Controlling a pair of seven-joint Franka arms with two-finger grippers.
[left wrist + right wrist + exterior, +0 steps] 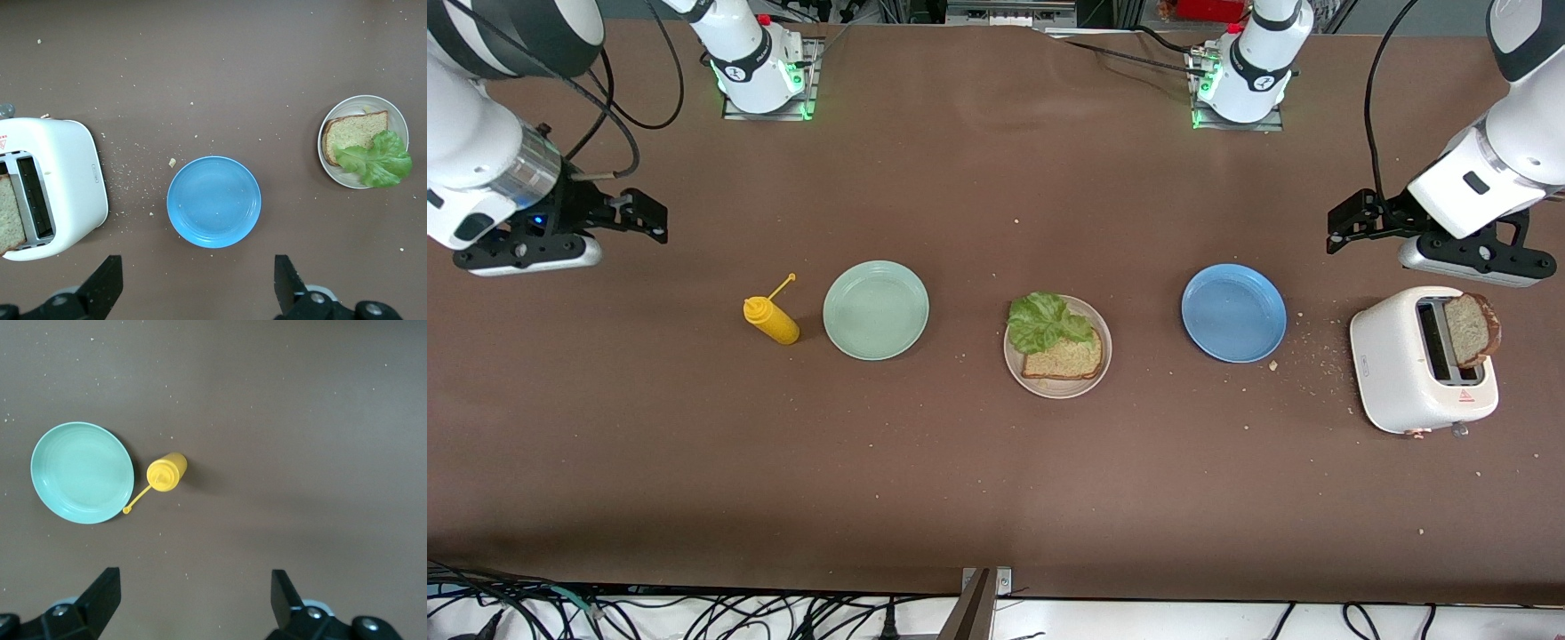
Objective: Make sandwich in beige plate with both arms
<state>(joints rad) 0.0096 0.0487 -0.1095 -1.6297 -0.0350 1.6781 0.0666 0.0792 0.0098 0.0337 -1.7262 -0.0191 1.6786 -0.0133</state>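
On the beige plate (1057, 388), a round, pale dish with a raised rim near the middle of the brown surface (996, 498), lies one squarish slice of wholegrain bread (1064, 362), speckled and coarse, with a darker crust. A ruffled green lettuce leaf (1047, 320) rests partly on that slice and spills over the plate's rim on the side farther from the front camera. A second slice (1471, 330) stands up out of a slot of the glossy white toaster (1416, 373) at the left arm's end, with crumbs scattered around it. Between toaster and beige plate sits a smooth blue plate (1233, 312). Toward the right arm's end are a mint-green plate (876, 309) and, just beside it, a yellow squeeze bottle (771, 320). The left end effector (1356, 222) hangs open above the surface near the toaster, holding nothing; the right end effector (639, 216) hangs open too, empty, at its own end
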